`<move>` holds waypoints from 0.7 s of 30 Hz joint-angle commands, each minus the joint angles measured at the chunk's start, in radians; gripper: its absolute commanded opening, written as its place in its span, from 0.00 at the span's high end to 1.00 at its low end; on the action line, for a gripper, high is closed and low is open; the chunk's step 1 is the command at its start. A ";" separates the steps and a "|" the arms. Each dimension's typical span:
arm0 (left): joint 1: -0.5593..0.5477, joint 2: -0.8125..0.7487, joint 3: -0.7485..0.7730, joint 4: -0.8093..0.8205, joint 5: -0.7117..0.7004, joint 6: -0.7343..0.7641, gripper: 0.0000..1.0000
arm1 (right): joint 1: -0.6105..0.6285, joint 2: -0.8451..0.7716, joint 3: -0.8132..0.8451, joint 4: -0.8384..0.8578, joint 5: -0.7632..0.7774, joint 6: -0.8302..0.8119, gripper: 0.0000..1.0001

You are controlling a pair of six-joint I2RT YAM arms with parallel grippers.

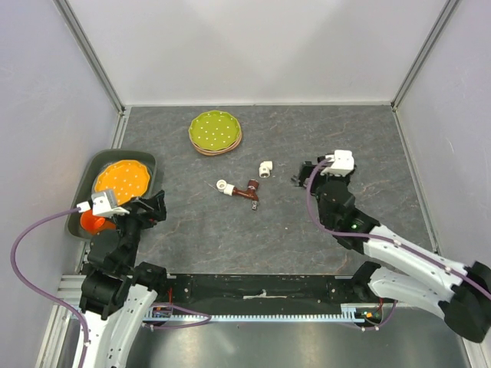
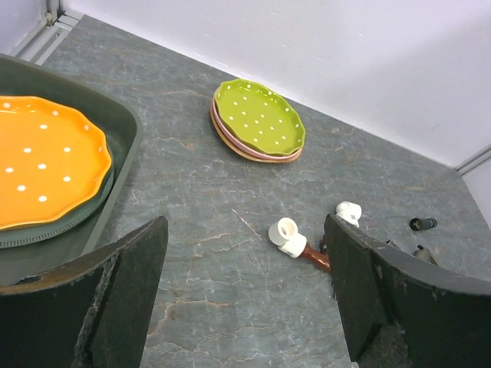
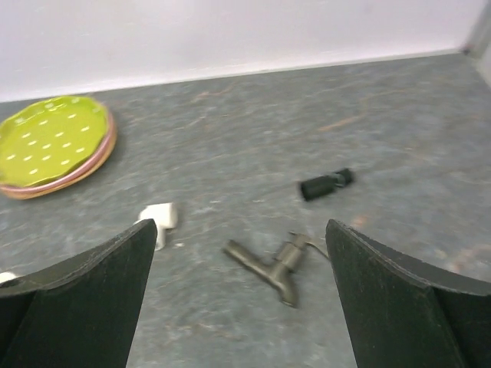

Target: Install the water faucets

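I take the green plate [image 1: 215, 132] as my mark. Both faucets lie on the table [image 1: 192, 245] on the near side of it, toward the arms. The reddish-brown faucet [image 1: 248, 193] is near and to the right of the plate, one end touching a white elbow [image 1: 225, 187]. A second white elbow [image 1: 265, 169] sits apart from it, also right of the plate. The dark grey faucet [image 3: 268, 264] lies on its side farther right of the plate, with a short black cylinder [image 3: 326, 185] near it.

My left gripper [image 2: 245, 307] has its jaws wide apart with nothing between them. From above it hangs well to the near left of the plate, and the reddish-brown faucet is well clear of it. My right gripper [image 3: 242, 307] stands just as wide and empty — in its wrist view the dark grey faucet lies on the table ahead of the gap between the jaws, a little right of centre and untouched.
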 commanded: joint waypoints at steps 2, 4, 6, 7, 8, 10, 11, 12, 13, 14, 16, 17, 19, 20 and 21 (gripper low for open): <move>0.030 0.000 0.001 0.046 0.009 0.018 0.11 | 0.001 -0.210 0.043 -0.270 0.276 -0.005 0.02; 0.038 -0.001 0.003 0.046 0.004 0.015 0.11 | 0.003 -0.276 0.044 -0.326 0.284 0.032 0.02; 0.041 0.000 0.006 0.045 -0.002 0.004 0.08 | 0.001 -0.377 0.060 -0.395 0.276 0.048 0.02; 0.042 -0.001 0.010 0.046 -0.007 -0.002 0.08 | 0.001 -0.408 0.064 -0.410 0.275 0.050 0.02; 0.044 -0.001 0.013 0.045 -0.010 -0.012 0.07 | 0.001 -0.464 0.078 -0.427 0.276 0.046 0.02; 0.049 -0.001 0.023 0.045 -0.010 -0.025 0.05 | 0.003 -0.523 0.108 -0.476 0.279 0.033 0.02; 0.052 -0.004 0.024 0.045 -0.010 -0.028 0.05 | 0.003 -0.570 0.119 -0.493 0.281 0.027 0.02; 0.061 -0.006 0.026 0.043 -0.010 -0.031 0.04 | 0.001 -0.592 0.129 -0.519 0.281 0.015 0.02; 0.065 -0.010 0.029 0.041 -0.010 -0.032 0.04 | 0.001 -0.630 0.145 -0.527 0.284 -0.014 0.02; 0.070 -0.013 0.030 0.043 -0.010 -0.034 0.04 | 0.001 -0.647 0.152 -0.544 0.289 -0.030 0.02; 0.084 -0.018 0.030 0.043 -0.010 -0.032 0.04 | 0.003 -0.678 0.165 -0.556 0.289 -0.056 0.02; 0.087 -0.015 0.032 0.043 -0.013 -0.032 0.04 | 0.001 -0.703 0.175 -0.559 0.281 -0.094 0.02; 0.098 -0.012 0.032 0.040 -0.016 -0.031 0.04 | 0.001 -0.721 0.175 -0.562 0.279 -0.132 0.02; 0.101 -0.010 0.032 0.038 -0.024 -0.031 0.04 | 0.003 -0.732 0.172 -0.564 0.283 -0.169 0.02; 0.107 -0.009 0.033 0.038 -0.025 -0.031 0.04 | 0.001 -0.736 0.167 -0.565 0.286 -0.181 0.02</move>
